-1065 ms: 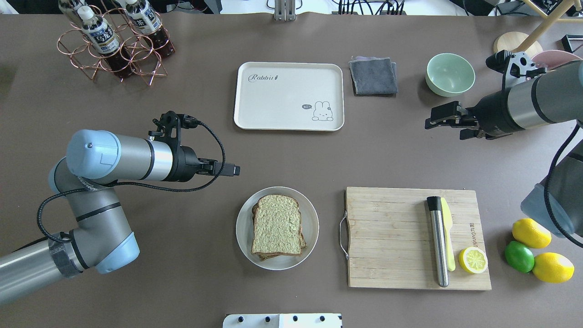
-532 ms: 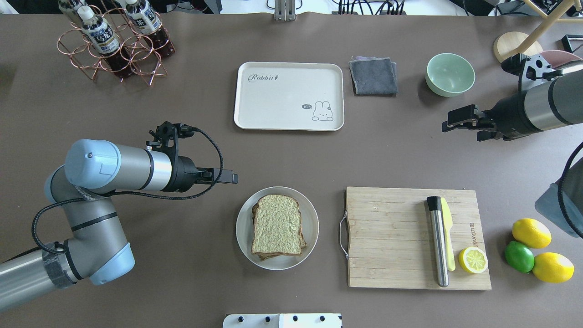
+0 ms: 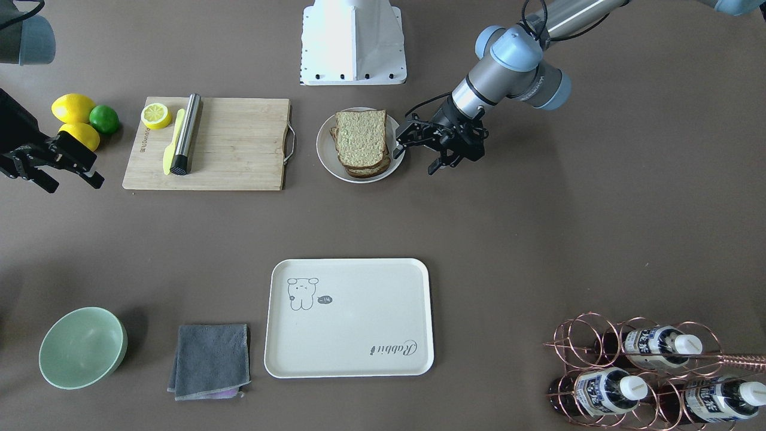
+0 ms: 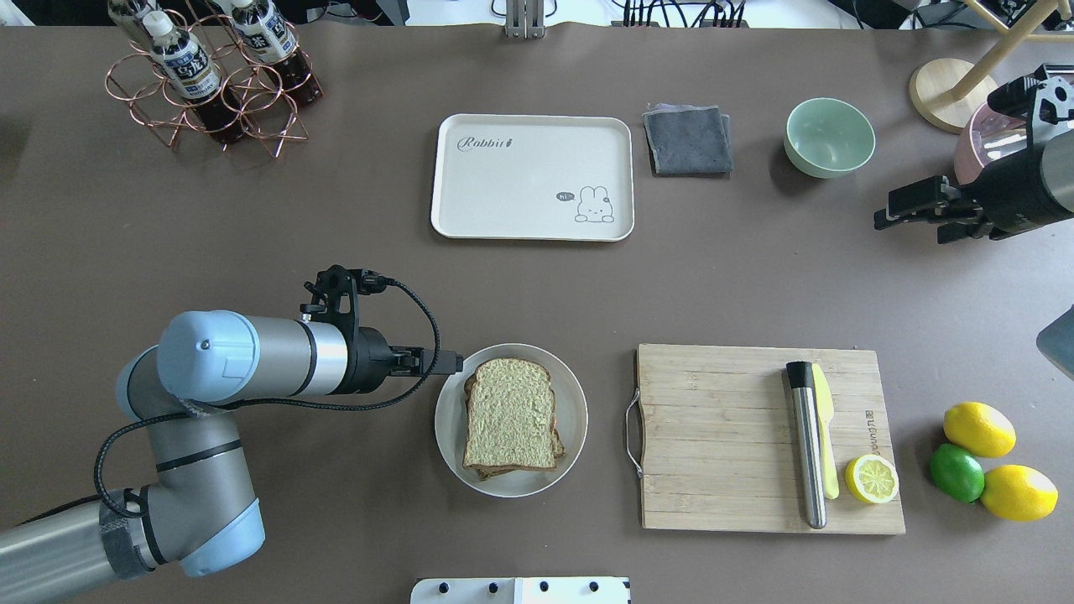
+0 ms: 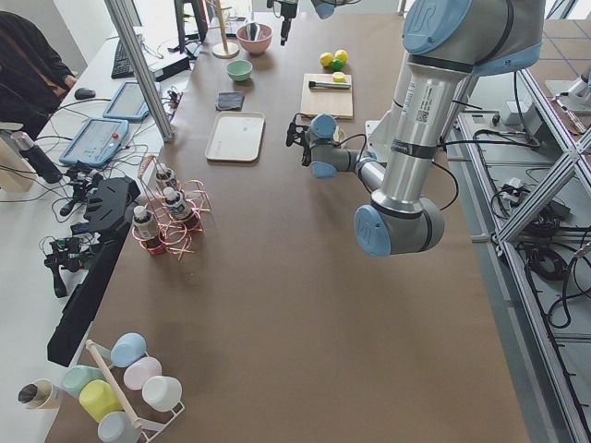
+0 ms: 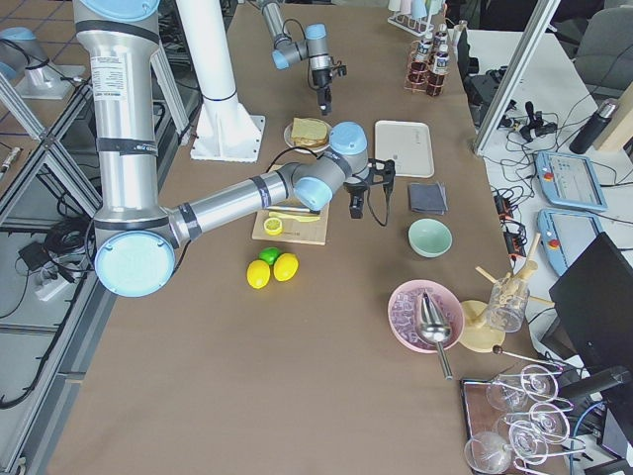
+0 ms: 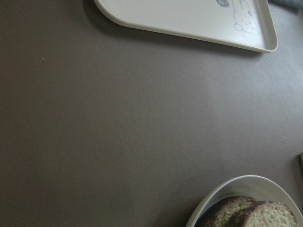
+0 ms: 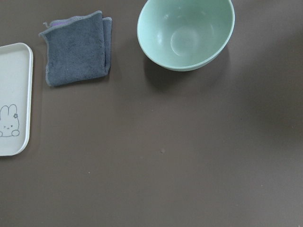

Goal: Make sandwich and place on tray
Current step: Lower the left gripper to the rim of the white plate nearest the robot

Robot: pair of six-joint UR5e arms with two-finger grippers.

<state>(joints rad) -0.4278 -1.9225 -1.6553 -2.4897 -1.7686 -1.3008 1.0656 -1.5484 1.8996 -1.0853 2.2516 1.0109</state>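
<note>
We note the stacked sandwich of brown-crusted bread slices (image 4: 510, 415) on the round white plate (image 4: 577, 394), well apart from the cream rounded-rectangle tray (image 4: 503, 184). Left gripper (image 4: 457, 362) sits just beside the plate rim, jaws apparently spread. Right gripper (image 4: 883, 214) is spread and far off. We would clamp both slices together, level, so the stack does not shear.

Left fingers (image 4: 449, 362) now closer, just beside the plate (image 4: 444, 419) rim; right fingers (image 4: 910, 197) farther out rightward.

Silver arms (image 4: 281, 367); lt-blue joint caps (image 4: 204, 356); blk left claw (image 4: 453, 362); blk cable (image 4: 417, 294).
</note>
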